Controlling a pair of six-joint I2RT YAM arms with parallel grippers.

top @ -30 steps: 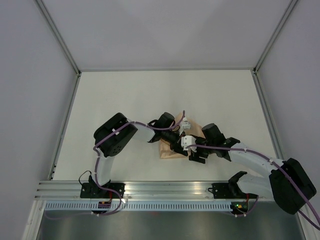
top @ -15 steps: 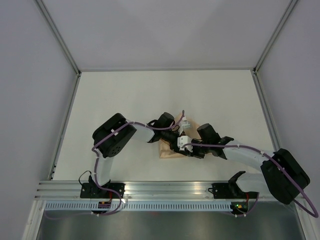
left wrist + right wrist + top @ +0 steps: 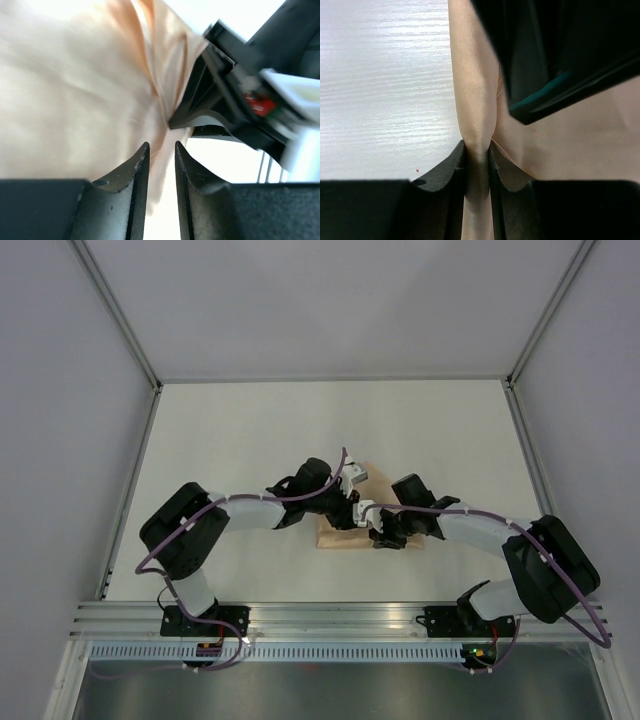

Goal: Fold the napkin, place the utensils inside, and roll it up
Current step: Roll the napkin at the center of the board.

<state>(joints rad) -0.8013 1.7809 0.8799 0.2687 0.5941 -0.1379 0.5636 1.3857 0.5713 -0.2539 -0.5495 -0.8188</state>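
The peach-orange napkin (image 3: 335, 538) lies folded into a small bundle at the table's middle, mostly covered by both arms. My right gripper (image 3: 380, 534) is shut on a rolled fold of the napkin (image 3: 475, 100), which stands pinched between its jaws (image 3: 477, 148). My left gripper (image 3: 352, 514) hovers at the cloth's edge from the left. Its jaws (image 3: 161, 148) stand slightly apart, with napkin (image 3: 75, 90) lying behind them, not pinched. The two grippers nearly touch. The utensils are hidden.
White table (image 3: 250, 430) stretches around the bundle, bounded by grey enclosure walls. A metal rail (image 3: 330, 621) with the arm bases runs along the near edge. The right gripper's black body (image 3: 235, 100) crowds the left wrist view.
The right arm has stayed at the napkin and its jaws have closed on the fold. The left jaws have parted, and the left gripper has risen a little.
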